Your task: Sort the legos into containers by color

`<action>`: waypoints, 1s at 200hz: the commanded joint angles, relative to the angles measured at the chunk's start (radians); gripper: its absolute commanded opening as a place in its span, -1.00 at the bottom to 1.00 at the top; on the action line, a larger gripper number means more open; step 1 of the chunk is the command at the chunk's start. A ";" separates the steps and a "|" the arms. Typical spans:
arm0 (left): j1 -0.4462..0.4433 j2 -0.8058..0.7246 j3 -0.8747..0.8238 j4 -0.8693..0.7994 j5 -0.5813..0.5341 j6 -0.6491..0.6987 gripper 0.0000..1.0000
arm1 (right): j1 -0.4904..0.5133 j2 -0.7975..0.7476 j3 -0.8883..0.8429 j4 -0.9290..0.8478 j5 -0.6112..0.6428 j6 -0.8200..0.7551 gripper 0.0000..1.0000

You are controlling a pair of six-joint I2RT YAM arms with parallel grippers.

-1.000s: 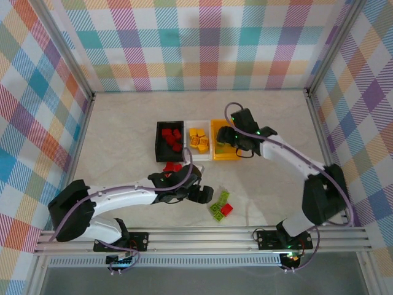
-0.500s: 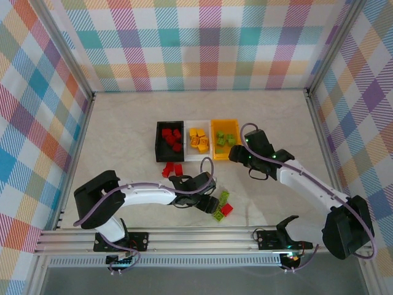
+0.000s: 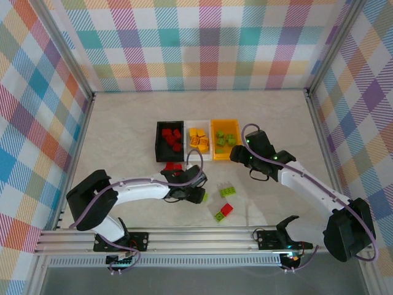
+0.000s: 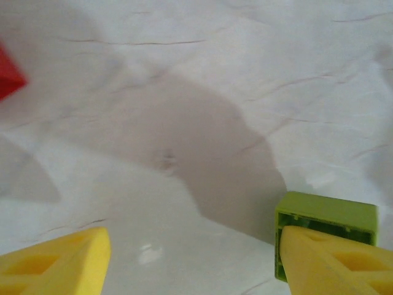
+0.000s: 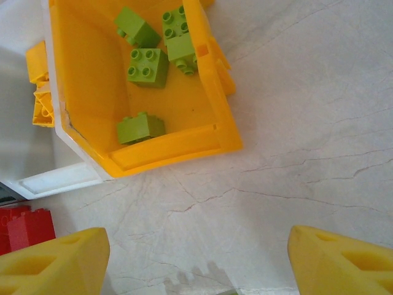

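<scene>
- My left gripper point(image 3: 195, 195) sits low over the pale marbled table top point(image 3: 123, 129), in front of the bins. In its wrist view point(image 4: 196, 261) the two yellow fingers point(image 4: 58, 258) are spread wide, with bare table between them.
- A lime green studded plastic brick point(image 4: 325, 221) lies right at the tip of the finger on the right of that view, outside the gap. I cannot tell whether they touch. A red corner point(image 4: 8, 77) pokes in at the left edge.
- My right gripper point(image 3: 241, 157) hovers just in front of the orange-yellow rectangular plastic bin point(image 3: 225, 121). From its wrist camera point(image 5: 196, 261) the fingers stand well apart and hold nothing.
- That bin point(image 5: 92, 104) holds five green bricks point(image 5: 147, 66).
- The three bins stand side by side, walls touching. The black plastic bin point(image 3: 158, 141) holds red bricks point(image 3: 171, 138), and the white plastic bin point(image 3: 198, 122) in the middle holds yellow-orange bricks point(image 3: 198, 139).
- Loose red bricks point(image 3: 174, 166) lie just in front of the black bin, close beside the left arm's wrist and cable.
- One loose green brick point(image 3: 228, 191) lies between the two grippers. Nearer the aluminium rail point(image 3: 202, 236), a green and red pair point(image 3: 223, 212) lies touching.
- Plaid walls point(image 3: 202, 49) enclose the table on three sides.
</scene>
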 commanded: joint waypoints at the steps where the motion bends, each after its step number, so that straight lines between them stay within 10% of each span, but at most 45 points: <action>1: 0.003 -0.047 0.024 -0.091 -0.047 0.006 0.51 | 0.002 -0.018 -0.005 -0.008 0.002 0.013 0.54; 87: -0.046 -0.002 0.053 -0.003 0.131 0.006 0.74 | 0.002 -0.031 -0.037 -0.006 0.002 0.026 0.54; 200: -0.044 0.125 0.039 0.078 0.110 0.010 -0.07 | 0.002 -0.055 -0.058 -0.005 0.010 0.035 0.54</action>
